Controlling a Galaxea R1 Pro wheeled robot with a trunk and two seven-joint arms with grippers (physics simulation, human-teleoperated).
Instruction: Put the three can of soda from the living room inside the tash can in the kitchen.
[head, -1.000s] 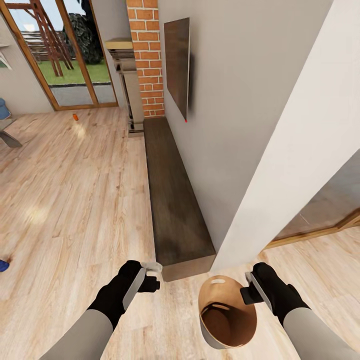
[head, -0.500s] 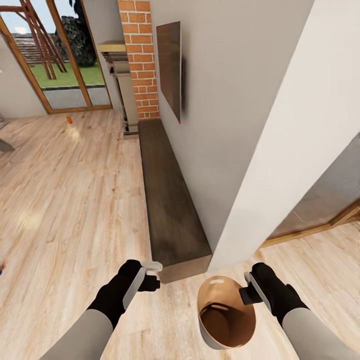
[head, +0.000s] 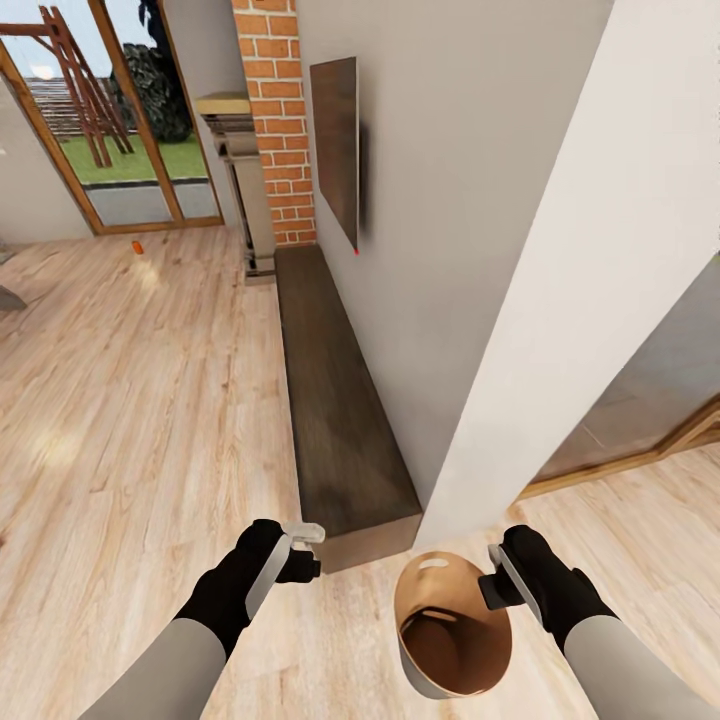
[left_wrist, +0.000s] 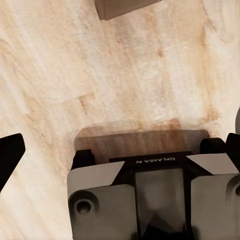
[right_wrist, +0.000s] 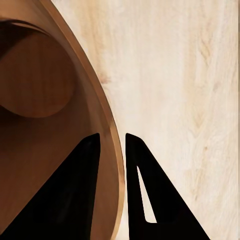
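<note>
Our view has swung a little to the right over the last second, so the can on the floor by the glass door now sits at 11 o'clock. Our right hand pinches the bin rim, one finger either side. Our left hand carries nothing; its opening we cannot tell. The bin looks empty, so we judge collecting is ahead.

A long dark bench runs along the grey wall, under a dark panel (a small red dot at its lower corner). Beyond stand a brick column and glass doors. Pale plank floor spreads everywhere.
</note>
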